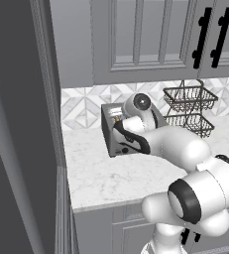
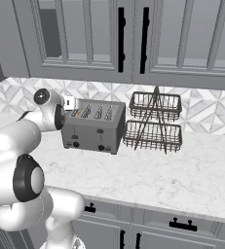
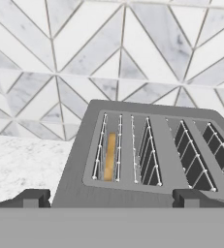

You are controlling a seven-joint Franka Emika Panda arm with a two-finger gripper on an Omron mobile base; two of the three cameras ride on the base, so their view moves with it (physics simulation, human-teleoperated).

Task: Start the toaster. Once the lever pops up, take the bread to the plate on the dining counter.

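- Two small dark fingertips of the pincer stand wide apart at the bottom of the hand view, one at each side, clamped on nothing.
- Just ahead of and below them lies the slotted top of the boxy grey metal four-slot toaster.
- Sunk in the slot nearest the left fingertip is the bread, a thin golden-tan edge showing between the wire guides.
- Beyond the pincer rises a wall of white and grey diamond tiles.
- From the right base view, the toaster rests on a white marble worktop; its two black levers and knobs face forward.
- To its right side, well clear of the pincer, stands a two-tier dark wire basket rack.
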